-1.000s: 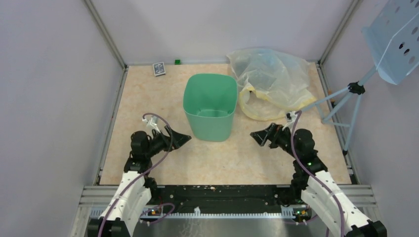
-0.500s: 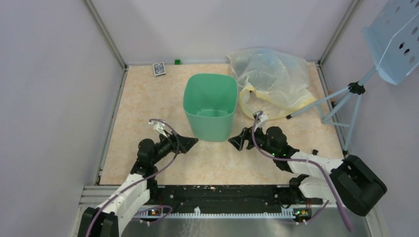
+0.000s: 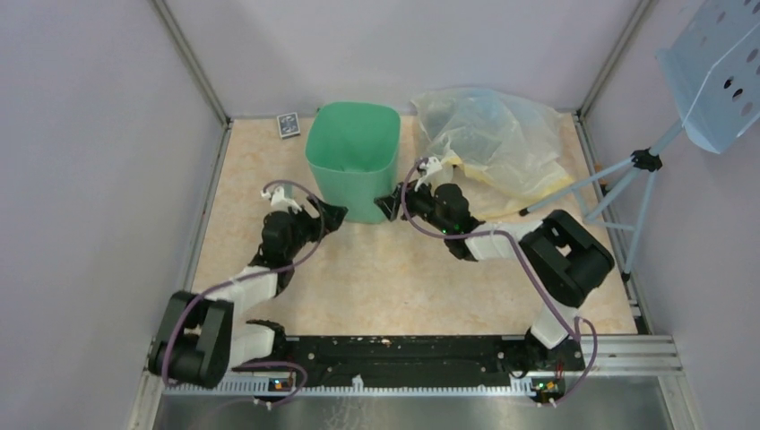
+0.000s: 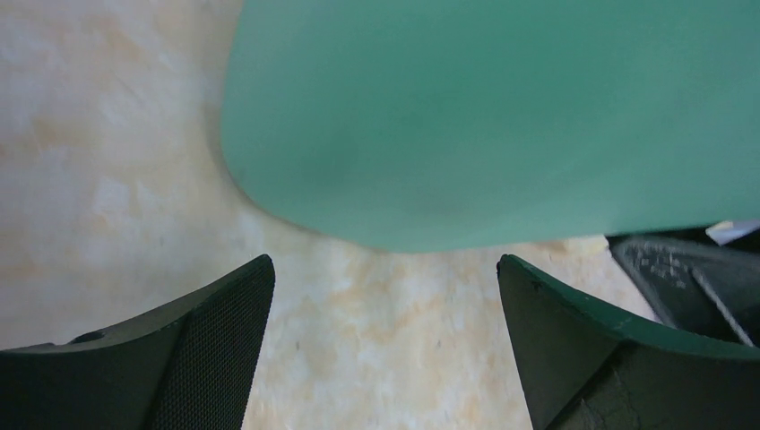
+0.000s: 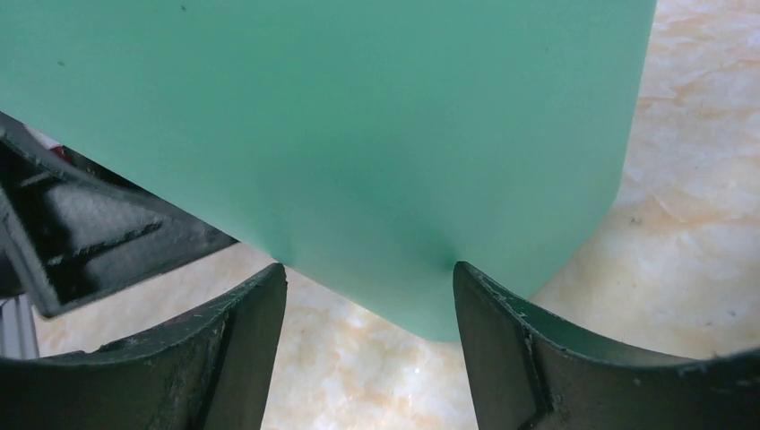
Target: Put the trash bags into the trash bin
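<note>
Top external: trash bin (image 3: 352,154) stood back-centre on the counter (image 3: 403,278), with clear bags (image 3: 491,134) just beside it on the right.
Black trash bag: not visible in any view.
Left gripper (image 3: 339,215): spread wide at the bin's base, with the wall ahead of the fingers, not between them.
Right gripper (image 3: 385,204): part-spread, tips against the bin's lower corner, wall dimpled at one tip. Couldn't tell if it actually gripped.
Bin handling: likely light, with a smooth, slippery taper and a thin wall that flexes. The rim looked the better hold.
Bag handling: presumably limp, light film. Pinch a bunched fold.
</note>
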